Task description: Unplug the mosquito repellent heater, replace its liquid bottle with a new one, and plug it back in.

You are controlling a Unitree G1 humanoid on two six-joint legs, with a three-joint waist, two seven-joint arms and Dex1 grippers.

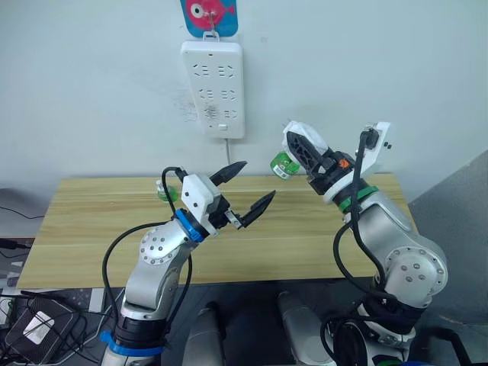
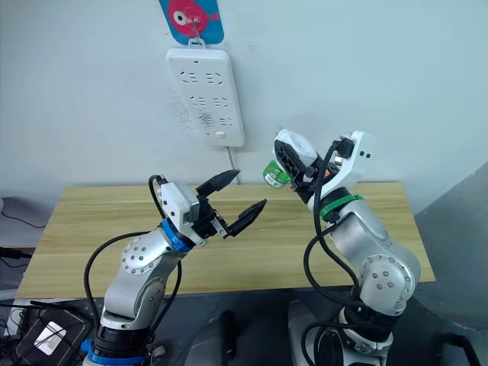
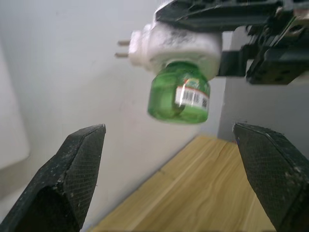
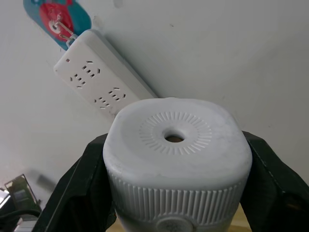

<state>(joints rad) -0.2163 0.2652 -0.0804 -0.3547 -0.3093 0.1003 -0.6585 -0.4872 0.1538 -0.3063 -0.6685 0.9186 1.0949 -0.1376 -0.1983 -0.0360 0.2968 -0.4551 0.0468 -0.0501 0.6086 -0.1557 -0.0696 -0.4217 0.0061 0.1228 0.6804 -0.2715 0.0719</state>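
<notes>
Nearest the camera, a black box with a pale label and dark cables are seen on the floor beside the left arm. Above the front half of the table, a long slab of pale wood with fine lengthwise grain and a smooth matt face, the left gripper is held in the air with its two black fingers spread wide and nothing between them; the fingers are tapered to blunt points and covered in a fine cross-hatched grip texture. Further back and higher, the right gripper is clamped on the heater, which is held clear of the table and away from the wall. The heater is a small rounded block of white matt plastic, with a round hole in the middle of its top face ringed by short radial ribs, a band of fine vertical ridges lower down, and two thin metal prongs projecting from one side. A bottle of glossy translucent green plastic, squat and cylindrical with a barcode label, is seated in the underside of the heater. A second small green bottle stands on the far edge of the table, behind the left arm. On the plain pale wall behind, a long white power strip of smooth plastic with several rows of sockets is hung from a hook on a blue and pink sticker, its cord running down behind the table.
</notes>
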